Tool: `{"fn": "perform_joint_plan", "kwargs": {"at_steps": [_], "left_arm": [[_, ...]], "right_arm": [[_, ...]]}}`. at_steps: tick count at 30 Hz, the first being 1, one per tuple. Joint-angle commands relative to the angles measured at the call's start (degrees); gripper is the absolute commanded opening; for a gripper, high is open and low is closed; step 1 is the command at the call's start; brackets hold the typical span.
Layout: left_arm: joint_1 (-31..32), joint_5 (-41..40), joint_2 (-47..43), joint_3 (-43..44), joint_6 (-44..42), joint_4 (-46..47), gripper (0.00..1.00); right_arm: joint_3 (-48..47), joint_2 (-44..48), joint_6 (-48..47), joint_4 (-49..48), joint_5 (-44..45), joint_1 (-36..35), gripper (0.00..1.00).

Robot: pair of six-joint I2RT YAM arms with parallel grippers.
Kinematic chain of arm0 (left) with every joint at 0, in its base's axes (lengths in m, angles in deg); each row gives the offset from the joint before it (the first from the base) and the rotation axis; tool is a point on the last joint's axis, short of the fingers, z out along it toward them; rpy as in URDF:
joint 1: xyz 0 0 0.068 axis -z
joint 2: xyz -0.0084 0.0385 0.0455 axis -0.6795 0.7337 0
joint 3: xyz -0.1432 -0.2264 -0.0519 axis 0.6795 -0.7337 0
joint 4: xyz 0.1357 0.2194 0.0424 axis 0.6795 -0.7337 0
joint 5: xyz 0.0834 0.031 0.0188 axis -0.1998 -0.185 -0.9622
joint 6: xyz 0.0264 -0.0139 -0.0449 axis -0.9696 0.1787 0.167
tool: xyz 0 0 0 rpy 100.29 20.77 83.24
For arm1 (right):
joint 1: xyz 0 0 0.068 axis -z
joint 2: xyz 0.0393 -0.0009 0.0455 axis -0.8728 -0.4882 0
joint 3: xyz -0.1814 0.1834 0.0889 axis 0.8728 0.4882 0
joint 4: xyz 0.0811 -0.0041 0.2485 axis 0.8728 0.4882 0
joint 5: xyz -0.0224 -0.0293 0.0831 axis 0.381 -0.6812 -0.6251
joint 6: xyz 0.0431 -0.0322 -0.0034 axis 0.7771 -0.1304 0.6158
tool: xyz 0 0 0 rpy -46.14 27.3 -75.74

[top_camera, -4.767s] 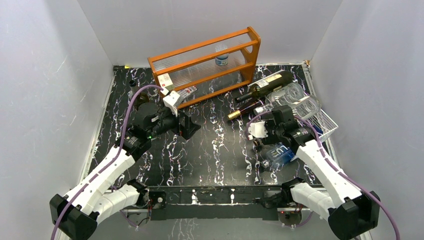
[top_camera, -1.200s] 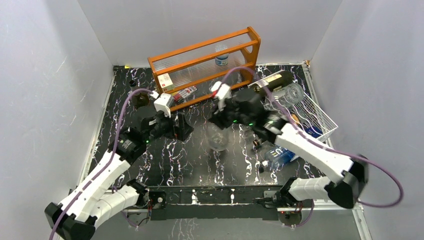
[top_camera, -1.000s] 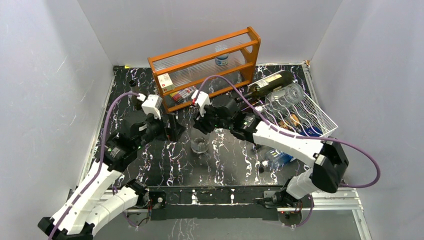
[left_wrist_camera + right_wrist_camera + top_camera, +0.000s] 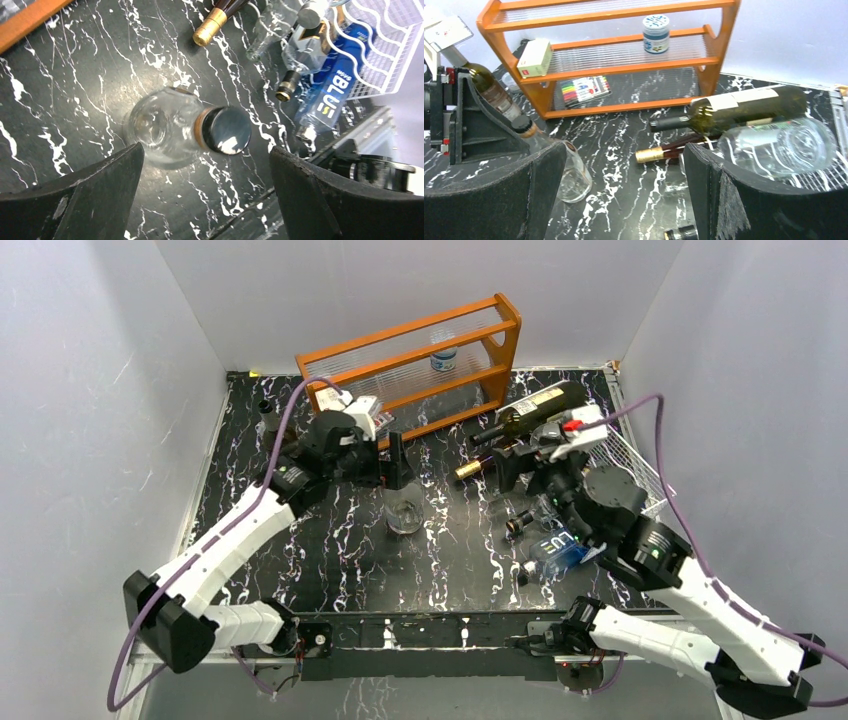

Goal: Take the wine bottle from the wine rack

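**Bottle set down mid-worktop, right arm backs away**

The clear bottle is off the wine rack. It sits out in the middle of the worktop, well apart from the wire. From above it looks to be cap up, though I can't swear it's dead upright. It's a sensible spot, with open marble on every side and room for either arm to get at it.

The right tool is spread wide with nothing in it, back at the rack end, so the bottle rests on its own. The left tool hangs right over the bottle. Its fingers are wide to either side of the cap and not touching glass. My guess is it's there to steady the bottle or take it over.

By the rack, the dark green bottle, the gold-capped bottle and a bigger clear bottle lie on their sides. How much of each rests on the wire I can't make out.

Now the changes. A second ago the right tool was down at that bottle in mid-worktop. It has since swung off to the right and its jaws have parted. The left arm was off to the bottle's left and has now reached in over it. Further back, the middle of the worktop was bare and the right tool was over at the rack with clear glass at its jaws.
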Motion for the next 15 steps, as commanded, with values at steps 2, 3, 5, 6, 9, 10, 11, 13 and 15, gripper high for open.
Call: {"fn": "perform_joint_plan", "kwargs": {"at_steps": [2, 3, 5, 6, 9, 10, 11, 13, 15], "left_arm": [[5.36, -12.16, 4.02, 5.36, -6.78, 0.52, 0.93], [6.07, -14.45, 4.50, 6.01, -7.58, 0.10, 0.92], [7.46, -18.59, 5.12, 6.45, -9.32, 0.05, 0.89], [7.89, -19.68, 5.72, 6.67, -10.09, 0.01, 0.87], [9.17, -20.98, 7.53, 7.98, -11.30, -0.38, 0.79], [9.54, -21.50, 7.80, 7.93, -11.41, -0.31, 0.76], [9.95, -22.21, 8.02, 7.92, -11.57, -0.29, 0.72], [10.99, -24.45, 8.47, 8.08, -12.18, -0.42, 0.65], [11.88, -25.72, 8.57, 7.80, -12.63, -0.40, 0.61]], "right_arm": [[2.09, 3.25, -1.42, 1.66, 2.05, -0.22, 0.98], [1.77, 3.07, -1.23, 2.41, 1.70, -0.22, 0.98], [1.32, 2.77, -0.91, 3.37, 1.06, -0.18, 0.98], [1.49, 2.81, -1.05, 3.31, 0.78, -0.22, 0.98], [2.07, 2.79, -1.50, 3.42, -0.03, -0.22, 0.98], [2.09, 2.75, -1.51, 3.70, -0.38, -0.22, 0.98], [2.14, 2.74, -1.51, 3.90, -0.63, -0.22, 0.98], [2.46, 2.82, -1.66, 3.89, -0.87, -0.22, 0.98], [2.49, 2.80, -1.68, 4.06, -1.22, -0.16, 0.98]]}}
